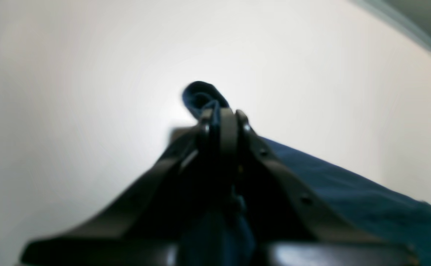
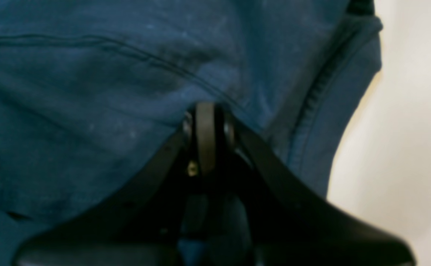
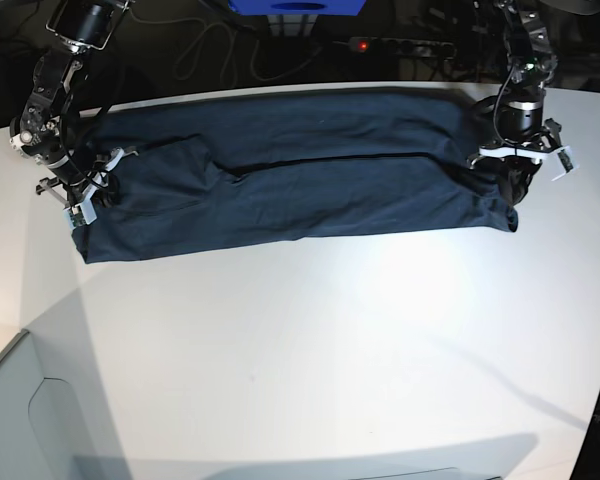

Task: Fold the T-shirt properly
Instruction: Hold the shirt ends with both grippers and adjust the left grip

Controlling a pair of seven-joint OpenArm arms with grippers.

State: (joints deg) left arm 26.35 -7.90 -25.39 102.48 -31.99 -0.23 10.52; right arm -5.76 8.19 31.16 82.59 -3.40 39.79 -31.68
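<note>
The dark navy T-shirt (image 3: 300, 175) lies as a long band across the far half of the white table (image 3: 310, 340), with a seam line running along its middle. My left gripper (image 3: 513, 190) is at the band's right end, shut on a pinch of cloth. In the left wrist view a small loop of the T-shirt (image 1: 202, 96) pokes out past the left gripper (image 1: 221, 115). My right gripper (image 3: 80, 207) is at the band's left end near the front corner. In the right wrist view the right gripper (image 2: 206, 112) is shut into the T-shirt (image 2: 89, 111), beside a hemmed edge.
Behind the table are a power strip with a red light (image 3: 361, 45), loose cables (image 3: 205, 45) and a blue box (image 3: 300, 5). The table's front left corner drops off to a grey floor (image 3: 10, 420).
</note>
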